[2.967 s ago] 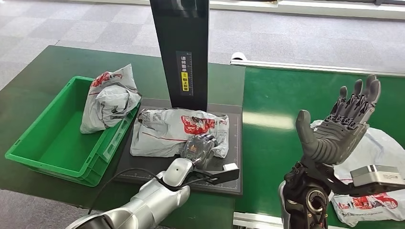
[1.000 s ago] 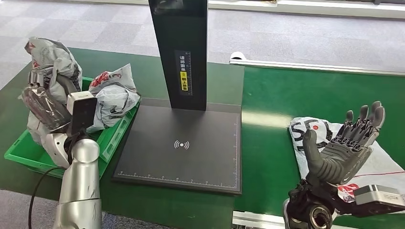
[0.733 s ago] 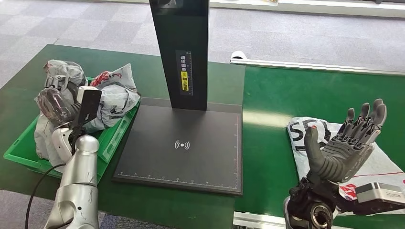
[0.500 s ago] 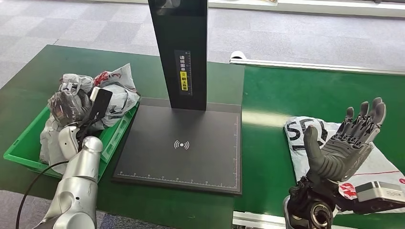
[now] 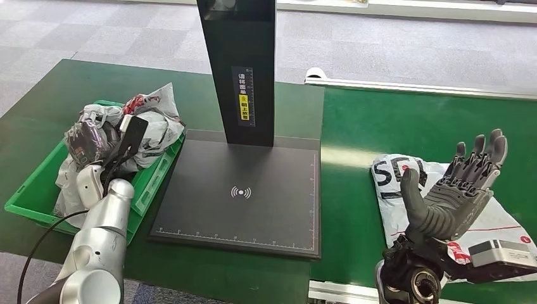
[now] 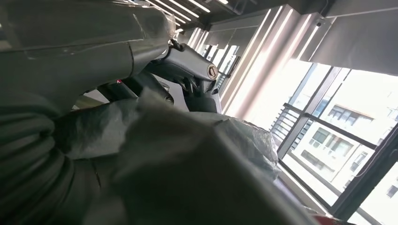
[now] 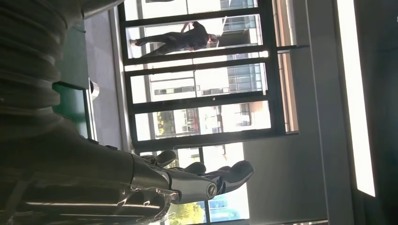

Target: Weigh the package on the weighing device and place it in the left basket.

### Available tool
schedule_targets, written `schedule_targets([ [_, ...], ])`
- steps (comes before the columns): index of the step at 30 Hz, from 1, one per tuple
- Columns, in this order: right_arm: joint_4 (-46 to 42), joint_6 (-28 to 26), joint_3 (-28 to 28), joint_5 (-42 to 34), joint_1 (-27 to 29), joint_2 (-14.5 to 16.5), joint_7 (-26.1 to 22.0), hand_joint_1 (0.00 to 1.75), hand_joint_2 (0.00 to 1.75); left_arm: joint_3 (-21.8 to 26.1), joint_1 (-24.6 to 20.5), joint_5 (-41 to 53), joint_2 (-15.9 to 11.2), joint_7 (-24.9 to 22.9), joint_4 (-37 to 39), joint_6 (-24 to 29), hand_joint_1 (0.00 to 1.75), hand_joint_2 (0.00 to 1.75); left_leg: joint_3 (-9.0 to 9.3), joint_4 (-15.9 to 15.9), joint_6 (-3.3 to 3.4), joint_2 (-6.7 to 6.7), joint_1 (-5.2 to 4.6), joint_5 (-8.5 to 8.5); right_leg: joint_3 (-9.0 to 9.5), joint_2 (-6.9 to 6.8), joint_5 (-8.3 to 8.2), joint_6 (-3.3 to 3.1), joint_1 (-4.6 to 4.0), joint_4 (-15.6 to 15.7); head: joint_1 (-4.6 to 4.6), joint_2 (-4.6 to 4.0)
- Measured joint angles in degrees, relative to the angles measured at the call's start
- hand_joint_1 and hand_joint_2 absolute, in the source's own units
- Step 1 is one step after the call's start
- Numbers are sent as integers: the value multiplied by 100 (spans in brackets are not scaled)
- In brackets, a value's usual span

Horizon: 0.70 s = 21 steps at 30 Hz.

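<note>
Three grey packages are in sight. The left robot hand [image 5: 87, 140] grasps one package [image 5: 71, 183] and holds it inside the green basket [image 5: 147, 182] at the left of the table [image 5: 278, 107], just beside a second package [image 5: 155, 120] that leans at the basket's far end. The black weighing device [image 5: 253, 209] stands bare between basket and belt. The right robot hand [image 5: 457, 193] is released, palm up with fingers spread, above the third package [image 5: 396, 180] on the green belt [image 5: 411, 120].
</note>
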<state>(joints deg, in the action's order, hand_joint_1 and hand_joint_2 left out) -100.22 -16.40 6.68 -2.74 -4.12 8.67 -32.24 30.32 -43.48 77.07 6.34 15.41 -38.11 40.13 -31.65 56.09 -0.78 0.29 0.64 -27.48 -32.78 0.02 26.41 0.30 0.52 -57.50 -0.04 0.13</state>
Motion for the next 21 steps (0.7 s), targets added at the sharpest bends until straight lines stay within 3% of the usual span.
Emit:
schedule_targets([
  [1, 8, -15, 10, -10, -1, -6, 0, 0, 175, 29, -36, 38, -16, -5, 5, 0, 0, 175, 0, 0, 0, 0, 0, 0, 0, 0, 0, 0, 0, 0, 0, 0],
  [5, 58, -47, 64, -46, -19, -31, 0, 0, 175, 209, -229, -73, -62, 329, -8, 0, 0, 175, 0, 0, -1, -2, 1, 1, 0, -1, 0, 0, -1, 0, 0, 0],
  [9, 109, -66, 89, -70, -36, -51, -1, 0, 175, 485, -370, -592, 11, 1258, -150, 0, 0, 175, 0, 1, -1, -2, 1, 1, -1, -1, 0, 0, -1, -1, -1, 0],
  [14, 165, -56, 90, -68, -50, -82, -21, 0, 175, 786, -683, -2068, 151, 2243, 62, -22, 0, 175, -1, 2, -1, -7, 0, 1, 0, -1, 0, 0, 0, 0, -1, 0],
  [17, 194, -15, 82, -23, -51, -91, -38, 0, 175, 594, -766, -3395, 221, 2305, 171, -280, 0, 175, 0, 3, -1, -6, 0, 1, 0, -1, -1, 0, 0, 0, -1, 0],
  [21, 229, 79, 69, 27, -55, -95, -60, 0, 175, -316, -556, -5523, 290, 1969, -259, -1144, 0, 175, -2, 2, -1, -5, 0, 1, -1, -1, -1, 0, 0, 0, -1, 0],
])
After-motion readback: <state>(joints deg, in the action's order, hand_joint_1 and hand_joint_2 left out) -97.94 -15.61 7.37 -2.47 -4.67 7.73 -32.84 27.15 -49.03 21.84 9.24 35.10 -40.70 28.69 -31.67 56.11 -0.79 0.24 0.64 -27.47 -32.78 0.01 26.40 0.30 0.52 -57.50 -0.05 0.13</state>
